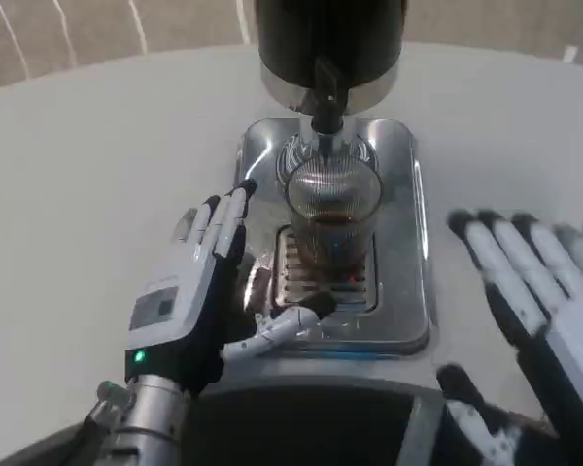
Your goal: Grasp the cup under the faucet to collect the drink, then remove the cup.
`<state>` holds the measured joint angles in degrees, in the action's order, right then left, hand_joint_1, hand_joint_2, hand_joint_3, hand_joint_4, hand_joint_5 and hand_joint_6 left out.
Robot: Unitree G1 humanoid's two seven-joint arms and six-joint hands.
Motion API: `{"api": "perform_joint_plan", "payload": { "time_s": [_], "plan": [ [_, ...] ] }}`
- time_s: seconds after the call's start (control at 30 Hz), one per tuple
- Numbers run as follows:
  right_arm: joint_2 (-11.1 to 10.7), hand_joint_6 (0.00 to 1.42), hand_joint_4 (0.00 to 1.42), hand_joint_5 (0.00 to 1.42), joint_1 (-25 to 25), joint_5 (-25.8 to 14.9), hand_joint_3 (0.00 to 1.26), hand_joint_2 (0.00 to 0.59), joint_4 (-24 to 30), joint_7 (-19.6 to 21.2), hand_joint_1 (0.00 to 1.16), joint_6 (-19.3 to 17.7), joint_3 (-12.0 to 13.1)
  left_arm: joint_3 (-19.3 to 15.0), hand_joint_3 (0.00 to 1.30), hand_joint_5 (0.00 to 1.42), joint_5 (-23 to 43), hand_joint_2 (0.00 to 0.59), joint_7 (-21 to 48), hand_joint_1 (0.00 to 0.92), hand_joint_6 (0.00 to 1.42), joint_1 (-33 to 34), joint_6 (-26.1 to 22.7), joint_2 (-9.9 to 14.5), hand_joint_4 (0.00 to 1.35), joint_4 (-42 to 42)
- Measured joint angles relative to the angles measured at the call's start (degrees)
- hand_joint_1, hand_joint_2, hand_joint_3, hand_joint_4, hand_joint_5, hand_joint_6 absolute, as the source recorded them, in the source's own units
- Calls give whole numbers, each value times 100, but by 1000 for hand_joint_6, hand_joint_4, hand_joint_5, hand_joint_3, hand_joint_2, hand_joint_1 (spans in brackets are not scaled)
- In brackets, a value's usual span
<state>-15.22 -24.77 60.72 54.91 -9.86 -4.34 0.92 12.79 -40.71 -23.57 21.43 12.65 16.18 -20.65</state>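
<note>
Head view: cup (332,209) under faucet (325,97), on drip tray (403,243).
Left robot hand (199,291) released, fingers apart, at cup's eight o'clock, not touching; right robot hand (539,282) spread flat at four o'clock, well apart.

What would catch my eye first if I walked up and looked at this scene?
Probably the clear cup with dark drink at its bottom, standing on the shiny metal drip tray right under the black faucet in the middle. Then the two robot hands: the left hand open just left of the cup, the right hand spread flat on the table's right side.
</note>
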Motion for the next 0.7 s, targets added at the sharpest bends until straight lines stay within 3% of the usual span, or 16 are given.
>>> {"api": "perform_joint_plan", "payload": {
  "time_s": [0.17,0.3,0.7],
  "plan": [
    [-176,0,0,0,-474,-51,0,426,-160,274,670,-376,474,15,0,0,27,64,-36,158,0,212,23,-104,0,-234],
    [-230,0,0,0,-727,-121,0,410,-318,306,666,-532,678,33,0,0,87,60,-114,206,0,336,140,-190,0,-348],
    [-71,0,0,0,-1266,-149,0,364,-273,294,642,-796,684,111,0,2,455,57,-288,272,0,614,710,-449,0,-1040]
  ]
}}
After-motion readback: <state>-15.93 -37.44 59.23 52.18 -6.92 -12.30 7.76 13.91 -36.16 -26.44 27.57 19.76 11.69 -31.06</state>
